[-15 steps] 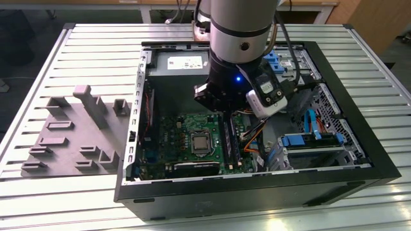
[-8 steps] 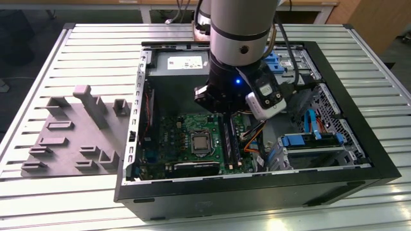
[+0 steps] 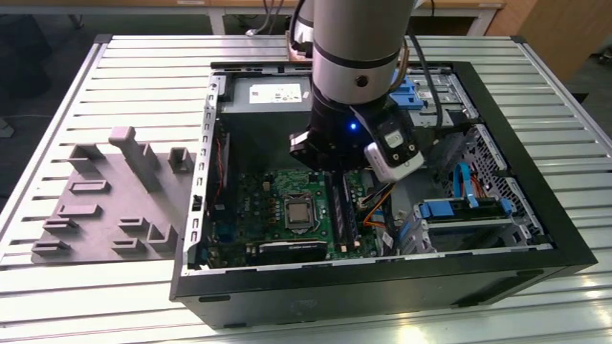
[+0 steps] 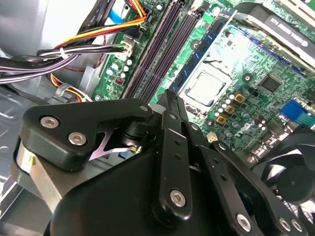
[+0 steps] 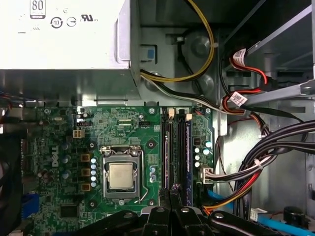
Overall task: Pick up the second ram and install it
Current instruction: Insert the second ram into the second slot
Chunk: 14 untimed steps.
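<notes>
Second ram [image 5: 188, 157]: dark board seated upright in a motherboard [image 5: 123, 162] memory slot inside the computer case [image 3: 535, 265]; gripper [image 5: 173, 196] just above, closed, holding nothing visible.

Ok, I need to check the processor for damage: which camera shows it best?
The first wrist view: the processor faces the camera squarely, whole and unobstructed. The second wrist view shows it whole too, but at a slant. The exterior view shows it from far off, as a pale square on the motherboard.
</notes>
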{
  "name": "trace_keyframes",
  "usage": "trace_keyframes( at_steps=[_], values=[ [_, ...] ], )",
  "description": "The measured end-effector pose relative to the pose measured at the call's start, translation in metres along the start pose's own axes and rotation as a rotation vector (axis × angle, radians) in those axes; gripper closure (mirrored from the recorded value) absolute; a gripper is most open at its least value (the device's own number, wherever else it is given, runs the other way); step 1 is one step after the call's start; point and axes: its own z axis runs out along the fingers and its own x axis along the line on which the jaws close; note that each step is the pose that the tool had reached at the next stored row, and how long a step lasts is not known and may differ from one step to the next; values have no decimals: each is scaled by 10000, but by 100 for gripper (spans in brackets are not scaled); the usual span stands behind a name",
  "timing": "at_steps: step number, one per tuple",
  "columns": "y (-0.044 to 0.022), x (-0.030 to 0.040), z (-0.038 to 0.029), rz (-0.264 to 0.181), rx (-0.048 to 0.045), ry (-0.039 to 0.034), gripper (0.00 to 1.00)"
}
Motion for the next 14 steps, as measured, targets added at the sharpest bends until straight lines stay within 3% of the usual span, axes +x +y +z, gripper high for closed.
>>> trace_keyframes(
  at_steps=[14],
  values=[
    [-4,-8,141,-53,-5,1,89]
  ],
)
